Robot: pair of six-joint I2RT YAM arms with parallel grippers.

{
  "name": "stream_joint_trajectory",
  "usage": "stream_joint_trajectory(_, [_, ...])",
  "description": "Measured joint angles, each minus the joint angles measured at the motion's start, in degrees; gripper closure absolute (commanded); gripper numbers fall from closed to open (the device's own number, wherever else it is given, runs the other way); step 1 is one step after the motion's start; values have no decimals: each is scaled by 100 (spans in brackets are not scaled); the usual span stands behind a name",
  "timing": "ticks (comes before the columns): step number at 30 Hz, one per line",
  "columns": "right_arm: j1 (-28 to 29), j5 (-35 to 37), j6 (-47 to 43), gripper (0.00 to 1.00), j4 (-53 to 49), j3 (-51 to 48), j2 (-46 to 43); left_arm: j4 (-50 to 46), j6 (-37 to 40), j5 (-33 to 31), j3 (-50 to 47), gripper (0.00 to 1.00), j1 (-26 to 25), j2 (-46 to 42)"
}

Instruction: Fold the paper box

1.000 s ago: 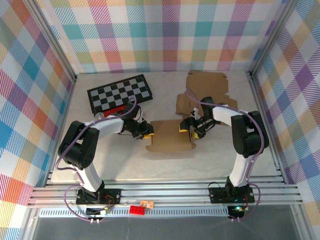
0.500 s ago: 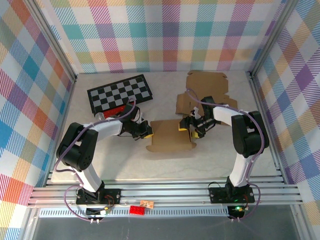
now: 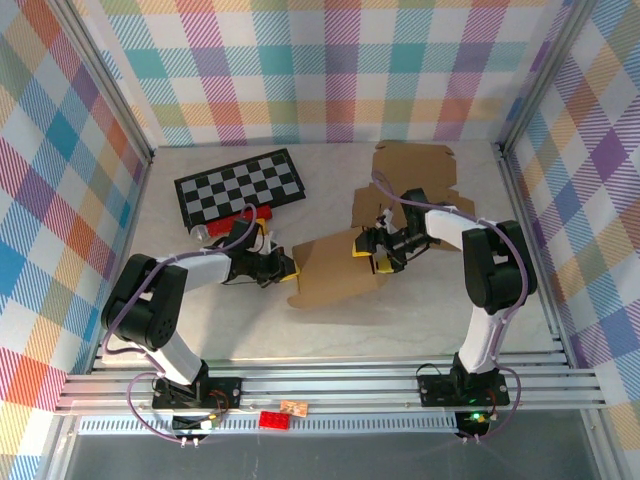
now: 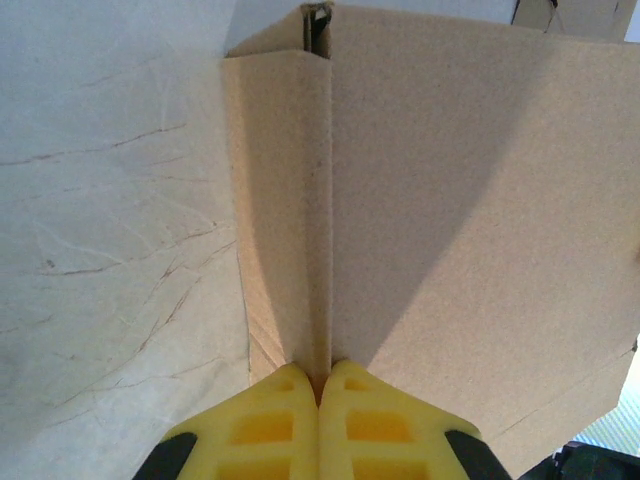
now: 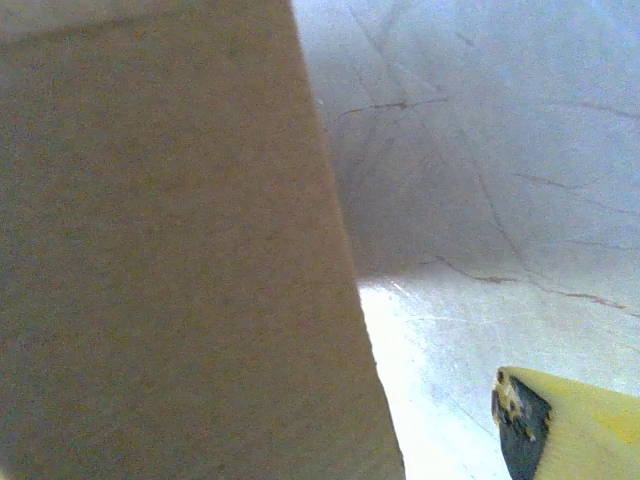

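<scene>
Currently viewing the paper box (image 3: 335, 275) near the middle of the table (image 3: 330, 340), lying between the two grippers and sitting slightly askew to the table edges. Presenting plain brown cardboard on each visible face, matte and faintly grainy, unprinted as far as the views are resolving. Appearing as a partly folded blank: spreading one broad panel uppermost, with a narrow strip folding along the left end and a small tab jutting toward the near side. Pinching that left end with the left gripper (image 3: 287, 268). In the left wrist view, pressing both yellow fingertips (image 4: 285, 410) together on the crease of the paper box (image 4: 450, 200), with the fold line running straight away from them to a notched far corner. Standing the right gripper (image 3: 372, 250) at the right end with its jaws apart. In the right wrist view, holding one yellow, black-tipped finger (image 5: 575, 420) clear of the edge of the paper box (image 5: 150, 250), with bare table showing between. Lying flat beyond the right gripper, toward the far side: a second cardboard blank (image 3: 410, 175). Lying at the far left, well apart from the box: a black-and-white checkerboard (image 3: 240, 187). Resting on the rail (image 3: 400, 385) at the near side: a red block (image 3: 272, 419).
</scene>
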Motion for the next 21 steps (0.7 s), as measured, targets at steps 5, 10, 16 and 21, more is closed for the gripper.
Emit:
stream_joint_trajectory(5, [79, -243, 15, 21, 22, 4, 42, 0, 0, 81, -13, 100, 42, 7])
stream_joint_trajectory(10, [195, -546, 391, 33, 313, -13, 44, -66, 4, 96, 39, 87, 44, 22])
stream_joint_trajectory(16, [203, -822, 1163, 45, 704, -157, 39, -555, 4, -125, 221, 69, 44, -72])
stream_joint_trajectory(21, [192, -935, 1738, 49, 791, -181, 2, -1346, 216, -699, 590, 67, -31, -590])
